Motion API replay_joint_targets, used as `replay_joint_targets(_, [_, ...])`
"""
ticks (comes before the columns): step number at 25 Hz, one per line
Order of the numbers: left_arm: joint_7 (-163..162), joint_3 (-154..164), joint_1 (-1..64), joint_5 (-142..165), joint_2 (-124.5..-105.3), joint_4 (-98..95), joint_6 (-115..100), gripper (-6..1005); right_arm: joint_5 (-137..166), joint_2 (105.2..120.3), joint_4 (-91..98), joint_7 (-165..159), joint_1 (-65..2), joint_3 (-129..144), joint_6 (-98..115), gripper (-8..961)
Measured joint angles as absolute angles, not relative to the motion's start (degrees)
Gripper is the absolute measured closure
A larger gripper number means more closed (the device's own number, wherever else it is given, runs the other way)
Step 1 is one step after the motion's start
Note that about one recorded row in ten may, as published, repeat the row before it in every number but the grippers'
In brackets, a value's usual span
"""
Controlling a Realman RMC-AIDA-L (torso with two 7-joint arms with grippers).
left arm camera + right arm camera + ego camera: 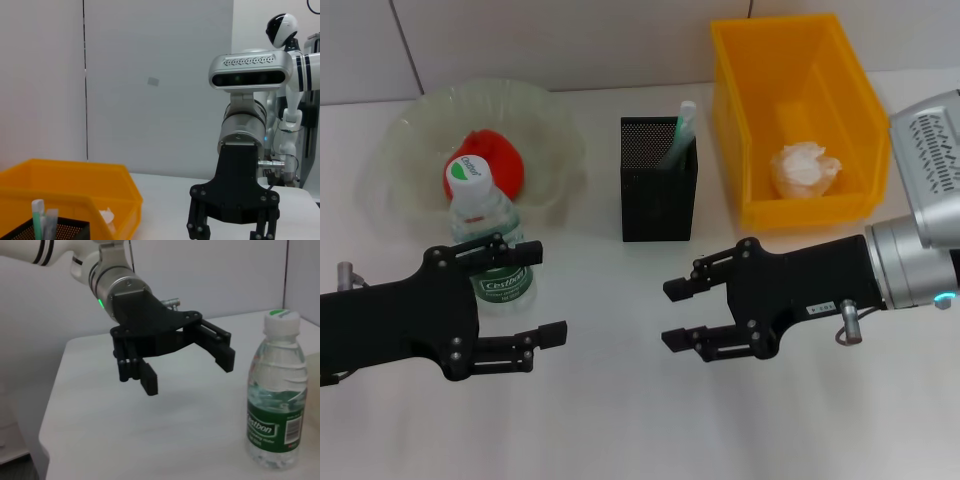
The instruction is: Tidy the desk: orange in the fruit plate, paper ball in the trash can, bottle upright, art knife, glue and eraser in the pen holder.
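The bottle (488, 238) (276, 410), clear with a green label and green-white cap, stands upright in front of the fruit plate (410, 150). The orange (500, 160) lies in that plate. My left gripper (546, 293) (187, 371) hangs open just beside the bottle, apart from it and holding nothing. My right gripper (669, 314) (230, 232) is open and empty over the table's middle. The paper ball (805, 168) lies in the yellow trash can (735, 130) (75, 185). Two pale green-white sticks (680, 130) (39, 210) poke out of the black mesh pen holder (658, 190). I cannot tell whether they are the art knife or the glue. The eraser is out of view.
The plate, pen holder and trash can stand in a row along the back of the white table (620, 420), close to the wall. Both arms reach in from the sides at the front.
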State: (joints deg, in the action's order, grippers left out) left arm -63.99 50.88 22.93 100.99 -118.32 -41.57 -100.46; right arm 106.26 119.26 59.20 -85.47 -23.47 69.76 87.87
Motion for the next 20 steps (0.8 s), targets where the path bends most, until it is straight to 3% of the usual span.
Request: replay_joint_targets(20, [-64.8,52.2,22.7,103.5,-118.39,-40.9,-97.5,138,107.6,119.29,60.7,-86.9,-23.5,70.9,88.4,383])
